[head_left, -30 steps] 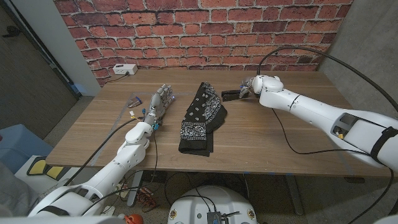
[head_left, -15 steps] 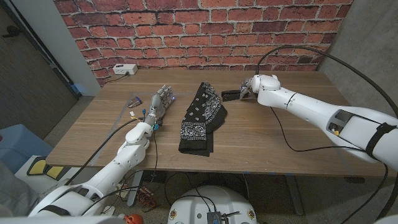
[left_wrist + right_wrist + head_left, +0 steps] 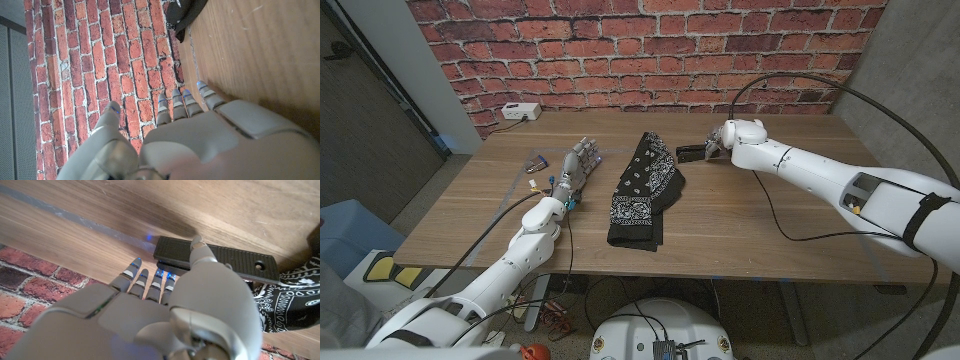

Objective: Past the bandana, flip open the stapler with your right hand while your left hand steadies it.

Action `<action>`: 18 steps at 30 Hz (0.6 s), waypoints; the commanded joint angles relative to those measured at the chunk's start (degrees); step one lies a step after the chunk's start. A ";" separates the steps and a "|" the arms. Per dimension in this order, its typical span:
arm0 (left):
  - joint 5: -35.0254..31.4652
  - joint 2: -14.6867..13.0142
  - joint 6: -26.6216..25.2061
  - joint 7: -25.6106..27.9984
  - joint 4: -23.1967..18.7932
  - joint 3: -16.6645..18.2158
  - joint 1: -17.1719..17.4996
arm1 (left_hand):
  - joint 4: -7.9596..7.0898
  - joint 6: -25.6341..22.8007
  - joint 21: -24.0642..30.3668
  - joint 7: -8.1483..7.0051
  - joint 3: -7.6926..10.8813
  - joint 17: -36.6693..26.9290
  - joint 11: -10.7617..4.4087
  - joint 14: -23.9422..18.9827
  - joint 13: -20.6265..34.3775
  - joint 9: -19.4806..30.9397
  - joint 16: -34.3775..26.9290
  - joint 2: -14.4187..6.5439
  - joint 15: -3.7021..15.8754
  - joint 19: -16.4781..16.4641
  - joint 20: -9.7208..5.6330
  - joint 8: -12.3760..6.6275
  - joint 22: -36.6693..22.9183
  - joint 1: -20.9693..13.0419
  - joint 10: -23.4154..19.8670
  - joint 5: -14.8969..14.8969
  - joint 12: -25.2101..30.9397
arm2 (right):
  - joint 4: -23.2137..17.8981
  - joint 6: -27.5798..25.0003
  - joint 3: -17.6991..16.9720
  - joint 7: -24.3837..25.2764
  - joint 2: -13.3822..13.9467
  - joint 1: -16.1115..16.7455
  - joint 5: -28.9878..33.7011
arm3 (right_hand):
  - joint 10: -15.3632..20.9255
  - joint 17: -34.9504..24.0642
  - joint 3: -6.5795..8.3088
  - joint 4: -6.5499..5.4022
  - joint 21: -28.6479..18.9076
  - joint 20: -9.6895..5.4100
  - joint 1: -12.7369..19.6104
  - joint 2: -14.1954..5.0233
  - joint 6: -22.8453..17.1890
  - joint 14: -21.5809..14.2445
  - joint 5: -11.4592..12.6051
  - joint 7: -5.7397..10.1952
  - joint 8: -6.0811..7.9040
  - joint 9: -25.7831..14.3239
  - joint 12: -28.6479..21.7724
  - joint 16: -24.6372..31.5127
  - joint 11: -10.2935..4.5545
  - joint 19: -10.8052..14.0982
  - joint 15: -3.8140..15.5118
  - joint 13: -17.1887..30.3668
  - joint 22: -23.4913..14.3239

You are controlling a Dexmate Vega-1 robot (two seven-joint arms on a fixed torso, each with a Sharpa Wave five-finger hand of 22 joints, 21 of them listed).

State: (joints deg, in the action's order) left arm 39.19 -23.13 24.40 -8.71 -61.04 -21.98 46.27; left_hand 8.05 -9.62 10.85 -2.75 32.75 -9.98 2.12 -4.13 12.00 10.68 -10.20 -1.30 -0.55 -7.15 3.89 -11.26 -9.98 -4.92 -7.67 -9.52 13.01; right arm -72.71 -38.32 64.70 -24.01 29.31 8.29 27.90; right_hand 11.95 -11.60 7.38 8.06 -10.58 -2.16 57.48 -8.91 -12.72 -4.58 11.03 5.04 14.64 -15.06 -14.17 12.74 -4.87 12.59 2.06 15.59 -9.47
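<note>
A black stapler [image 3: 691,152] lies on the wooden table [image 3: 740,230] just past the far right corner of the black-and-white bandana [image 3: 645,188]. My right hand [image 3: 722,141] is at the stapler's right end. In the right wrist view the thumb [image 3: 199,248] lies over the stapler [image 3: 225,260] and the fingertips [image 3: 150,275] reach past its end, spread, with nothing gripped. The bandana [image 3: 295,305] lies just beyond. My left hand [image 3: 575,168] stands left of the bandana, far from the stapler, fingers apart and holding nothing. In the left wrist view it [image 3: 175,140] points toward the brick wall, the bandana [image 3: 186,12] off to one side.
A white box [image 3: 521,112] with a cable sits at the table's far left by the brick wall. Small loose items [image 3: 534,165] lie just left of my left hand. A black cable [image 3: 772,212] runs across the table under my right arm.
My right hand is still at the stapler's end. The left hand, the stapler and the bandana have not moved.
</note>
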 commanded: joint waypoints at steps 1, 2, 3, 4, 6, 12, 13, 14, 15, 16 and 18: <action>0.04 -0.22 0.03 0.34 -0.92 0.07 0.69 | 0.00 -0.49 0.44 0.12 -0.14 -0.15 -0.13 -0.35 -0.01 0.16 -0.45 -0.64 -0.02 -0.48 -0.30 0.10 -0.15 -0.28 -0.45 -0.33 0.30 | -0.41 -0.89 0.59 -0.15 0.06 -0.13 0.48 | 1.14 -0.20 0.57 -0.13 -0.27 -0.41 0.25 -0.25 -1.13 -1.20 -0.04 0.37 0.47 -0.47 -0.44 0.64 -0.30 0.51 7.48 0.35 -0.11; 0.01 -0.28 0.00 0.37 -1.04 0.06 0.77 | 0.00 -0.50 0.44 0.12 -0.14 -0.15 -0.10 -0.36 -0.01 0.16 -0.46 -0.64 -0.03 -0.49 -0.30 0.10 -0.15 -0.28 -0.46 -0.33 0.30 | -0.54 -0.96 0.67 -0.20 0.13 -0.12 0.57 | 1.10 -0.25 0.68 -0.22 -0.32 -0.60 0.24 -0.39 -1.22 -1.54 -0.05 0.72 0.54 -0.56 -0.42 0.80 -0.56 0.68 7.67 0.45 -0.12; 0.01 -0.29 0.00 0.41 -1.12 0.06 0.82 | 0.00 -0.50 0.43 0.12 -0.14 -0.15 -0.16 -0.37 -0.01 0.16 -0.46 -0.64 -0.02 -0.47 -0.31 0.10 -0.15 -0.28 -0.46 -0.33 0.30 | -0.70 -1.01 0.68 -0.17 0.22 -0.06 0.62 | 1.16 -0.26 0.71 -0.24 -0.37 -0.64 0.23 -0.42 -1.30 -1.66 -0.06 0.81 0.58 -0.59 -0.45 0.86 -0.64 0.81 7.69 0.48 -0.12; 0.02 -0.32 -0.04 0.42 -1.25 0.05 0.90 | 0.00 -0.57 0.44 0.12 -0.14 -0.15 -0.14 -0.35 -0.01 0.16 -0.45 -0.65 -0.05 -0.49 -0.32 0.07 -0.15 -0.28 -0.46 -0.33 0.30 | -0.77 -1.07 0.67 -0.29 0.26 -0.06 0.58 | 1.14 -0.28 0.76 -0.27 -0.39 -0.78 0.23 -0.47 -1.26 -1.80 -0.07 0.93 0.57 -0.63 -0.44 0.93 -0.72 0.89 7.84 0.52 -0.13; 0.04 -0.34 0.06 0.37 -1.43 0.05 1.03 | 0.00 -0.65 0.43 0.15 -0.14 -0.15 -0.09 -0.36 -0.01 0.16 -0.45 -0.65 -0.02 -0.47 -0.31 0.05 -0.15 -0.28 -0.49 -0.33 0.30 | -0.91 -1.23 0.61 -0.22 0.32 0.06 0.56 | 1.21 -0.31 0.83 -0.29 -0.43 -0.76 0.25 -0.51 -1.22 -1.94 -0.08 1.04 0.58 -0.69 -0.46 1.00 -0.80 1.03 7.96 0.58 -0.13; -0.07 -0.54 -0.04 0.68 -2.13 0.04 1.37 | 0.00 -0.67 0.43 0.13 -0.15 -0.15 -0.18 -0.44 -0.01 0.16 -0.47 -0.66 0.06 -0.50 -0.31 0.05 -0.15 -0.28 -0.74 -0.33 0.38 | -1.19 -1.48 0.58 -0.19 0.55 0.27 0.56 | 1.29 -0.37 0.98 -0.34 -0.40 -0.70 0.29 -0.56 -1.14 -2.18 -0.11 1.27 0.59 -0.83 -0.48 1.12 -1.06 1.07 8.25 0.72 -0.14; -0.02 -0.53 -0.01 0.69 -2.13 0.07 1.42 | 0.00 -0.66 0.44 0.14 -0.16 -0.15 -0.17 -0.45 -0.01 0.16 -0.47 -0.66 0.01 -0.51 -0.31 0.06 -0.15 -0.28 -0.79 -0.33 0.40 | -1.28 -1.56 0.62 -0.12 0.58 0.31 0.64 | 1.39 -0.40 1.03 -0.38 -0.41 -0.83 0.28 -0.59 -1.23 -2.20 -0.13 1.32 0.65 -0.89 -0.52 1.15 -1.16 1.13 8.33 0.77 -0.14; -0.05 -0.56 -0.01 0.75 -2.20 0.07 1.48 | 0.00 -0.64 0.44 0.15 -0.16 -0.15 -0.19 -0.43 -0.01 0.16 -0.46 -0.66 0.02 -0.52 -0.32 0.07 -0.15 -0.28 -0.84 -0.33 0.42 | -1.34 -1.74 0.72 -0.05 0.57 0.34 0.81 | 1.59 -0.43 1.09 -0.41 -0.41 -0.96 0.28 -0.66 -1.32 -2.30 -0.13 1.45 0.70 -0.94 -0.60 1.21 -1.37 1.17 8.48 0.82 -0.15; -0.05 -0.60 -0.01 0.76 -2.27 0.07 1.55 | 0.00 -0.64 0.44 0.18 -0.16 -0.15 -0.15 -0.45 0.00 0.16 -0.47 -0.66 0.03 -0.51 -0.29 0.07 -0.15 -0.28 -0.79 -0.33 0.40 | -1.33 -1.86 0.77 0.01 0.53 0.37 0.89 | 1.73 -0.49 1.16 -0.49 -0.43 -1.12 0.24 -0.76 -1.47 -2.57 -0.15 1.69 0.79 -1.01 -0.66 1.35 -1.39 1.23 8.64 0.90 -0.16; -0.01 -0.63 -0.04 0.81 -2.39 0.09 1.67 | 0.00 -0.66 0.44 0.13 -0.16 -0.16 -0.22 -0.47 0.00 0.16 -0.47 -0.66 0.03 -0.52 -0.29 0.07 -0.15 -0.28 -0.85 -0.33 0.42 | -1.21 -1.79 0.70 0.04 0.46 0.46 0.72 | 1.82 -0.53 1.20 -0.54 -0.42 -1.26 0.21 -0.79 -1.45 -2.63 -0.17 1.79 0.81 -1.08 -0.70 1.40 -1.67 1.24 8.81 0.96 -0.16; 0.00 -0.66 -0.05 0.79 -2.43 0.09 1.71 | 0.00 -0.65 0.44 0.14 -0.17 -0.16 -0.24 -0.52 0.00 0.16 -0.49 -0.67 0.09 -0.54 -0.31 0.07 -0.15 -0.28 -0.86 -0.33 0.42 | -1.13 -1.78 0.72 0.09 0.41 0.49 0.70 | 2.04 -0.59 1.27 -0.60 -0.42 -1.21 0.18 -0.80 -1.76 -2.77 -0.20 2.12 0.98 -1.19 -0.79 1.49 -1.71 1.29 8.88 1.07 -0.17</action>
State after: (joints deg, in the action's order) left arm 39.19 -23.54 24.39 -8.23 -62.69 -21.97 47.39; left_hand 8.05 -9.83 10.85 -2.54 32.75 -9.99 1.92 -4.12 12.00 10.68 -10.20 -1.61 -0.53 -7.15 3.89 -11.26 -9.98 -5.23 -7.87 -9.52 13.01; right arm -73.58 -39.54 65.25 -24.24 29.65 8.31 28.44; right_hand 13.60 -11.88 8.29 7.63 -10.58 -2.25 57.71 -9.14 -14.12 -6.87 11.03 6.47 15.23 -15.92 -14.64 13.80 -6.36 13.12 2.05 16.38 -9.47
